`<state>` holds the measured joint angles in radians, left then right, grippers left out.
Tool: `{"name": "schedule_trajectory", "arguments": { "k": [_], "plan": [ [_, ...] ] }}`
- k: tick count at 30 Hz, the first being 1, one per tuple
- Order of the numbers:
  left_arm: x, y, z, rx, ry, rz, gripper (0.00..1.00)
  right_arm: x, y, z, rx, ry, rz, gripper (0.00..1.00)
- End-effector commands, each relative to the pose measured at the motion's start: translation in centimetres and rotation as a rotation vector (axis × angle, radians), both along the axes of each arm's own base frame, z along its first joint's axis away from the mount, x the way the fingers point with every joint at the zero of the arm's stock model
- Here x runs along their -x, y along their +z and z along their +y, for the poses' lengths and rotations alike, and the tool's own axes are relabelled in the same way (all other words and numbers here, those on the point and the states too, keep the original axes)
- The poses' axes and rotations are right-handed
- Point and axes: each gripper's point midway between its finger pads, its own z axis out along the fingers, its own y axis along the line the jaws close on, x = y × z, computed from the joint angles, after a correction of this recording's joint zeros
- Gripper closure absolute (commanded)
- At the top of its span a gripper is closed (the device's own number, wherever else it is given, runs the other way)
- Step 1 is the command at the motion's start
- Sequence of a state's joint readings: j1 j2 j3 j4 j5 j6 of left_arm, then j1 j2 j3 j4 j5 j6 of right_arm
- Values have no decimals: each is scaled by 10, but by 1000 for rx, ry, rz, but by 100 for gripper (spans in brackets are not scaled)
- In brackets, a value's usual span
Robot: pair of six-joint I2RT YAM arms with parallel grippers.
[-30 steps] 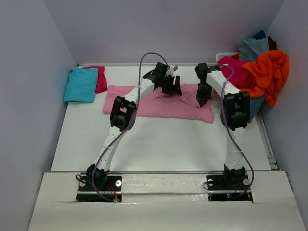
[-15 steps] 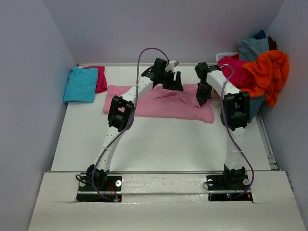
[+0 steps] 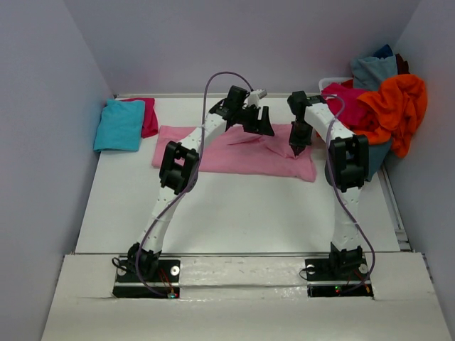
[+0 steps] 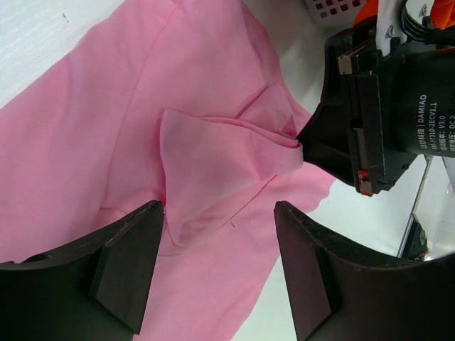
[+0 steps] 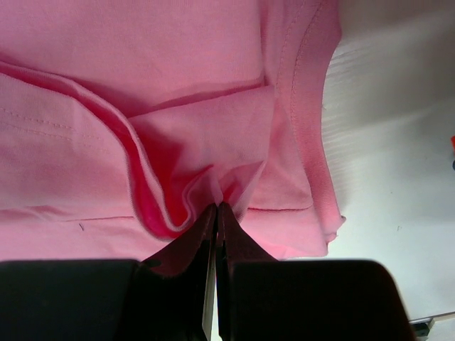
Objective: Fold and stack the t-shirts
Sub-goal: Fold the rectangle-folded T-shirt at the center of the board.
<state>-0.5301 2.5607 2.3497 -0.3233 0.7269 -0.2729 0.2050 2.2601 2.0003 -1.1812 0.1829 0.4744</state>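
Fabric of the light pink t-shirt (image 3: 242,158), a sleeve fold I think, sits pinched in my right pincer (image 5: 215,207); my left pincer (image 4: 217,213) hangs wide above it, spread on the tabletop (image 3: 234,213).

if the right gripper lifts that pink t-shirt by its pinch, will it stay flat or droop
Probably droops: the pink t-shirt bunches into soft folds where the right gripper pinches it. It seems light: a small pinch holds up a flap. Pushed, it would likely wrinkle rather than slide whole.
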Motion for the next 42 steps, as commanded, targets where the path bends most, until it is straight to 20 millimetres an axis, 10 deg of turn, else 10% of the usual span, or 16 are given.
{"name": "schedule_trajectory", "arguments": {
  "k": [1, 22, 42],
  "plan": [
    [5, 11, -8, 39, -33, -20, 26, -8, 6, 5, -11, 12, -25, 93],
    [16, -33, -14, 0, -32, 44, 26, -9, 4, 5, -12, 13, -24, 93],
    [4, -21, -13, -4, 11, -14, 44, -7, 4, 5, -12, 14, -23, 93]
  ]
}}
